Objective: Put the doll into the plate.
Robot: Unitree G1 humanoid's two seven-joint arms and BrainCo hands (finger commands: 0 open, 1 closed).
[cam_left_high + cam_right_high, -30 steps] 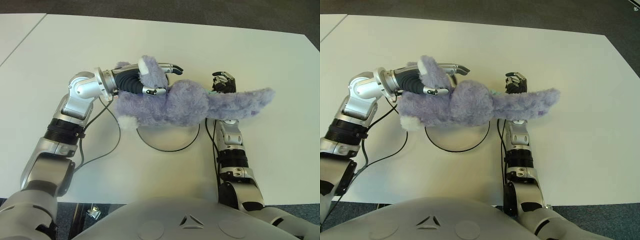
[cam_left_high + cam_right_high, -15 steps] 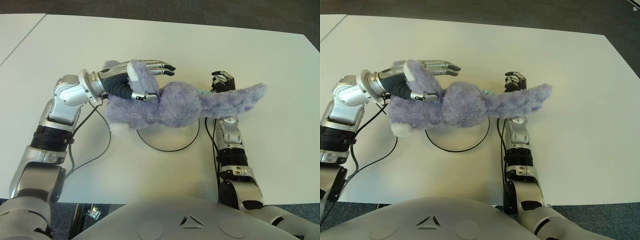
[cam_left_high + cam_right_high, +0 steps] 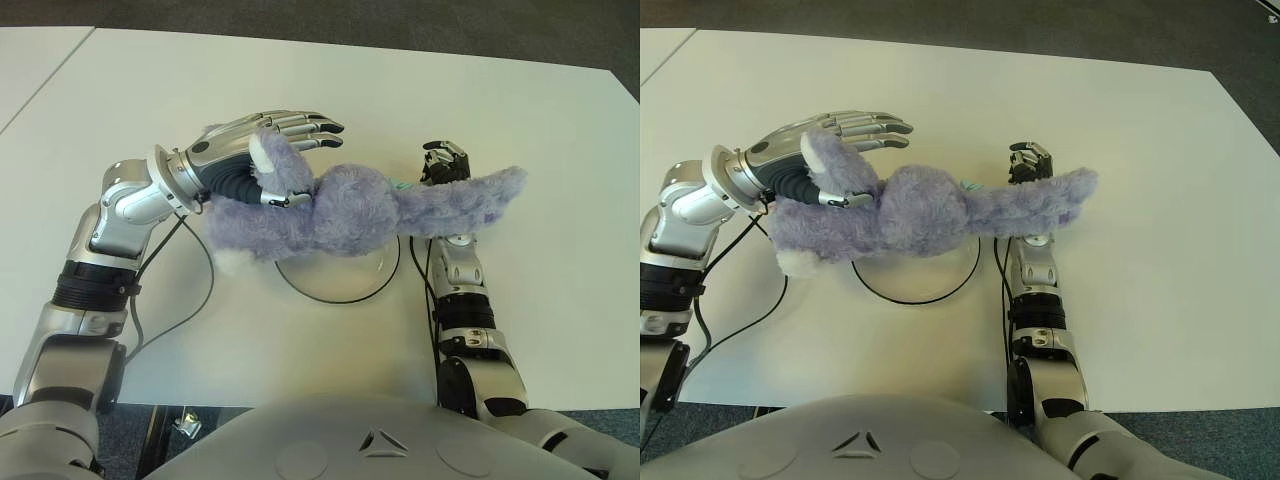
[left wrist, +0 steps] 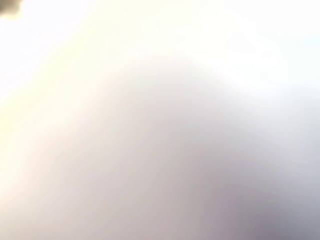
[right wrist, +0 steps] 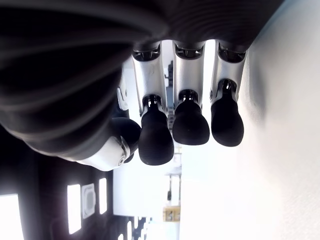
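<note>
The doll is a long lilac plush with a white foot. It hangs across the white plate with a dark rim, hiding the plate's far half. My left hand holds the doll's left end: thumb pressed over a plush limb, the other fingers stretched out straight behind it. Lilac fuzz fills the left wrist view. The doll's long thin end reaches right, over my right hand, which shows just right of the plate. In the right wrist view its fingertips are curled with nothing in them.
The white table runs out to its dark front edge near my body. A black cable loops on the table below my left forearm. A second table adjoins at the far left.
My left hand has drawn back to the left and turned, carrying the doll a little left with it. The doll's long end slid leftwards over the right hand, which stayed put.
</note>
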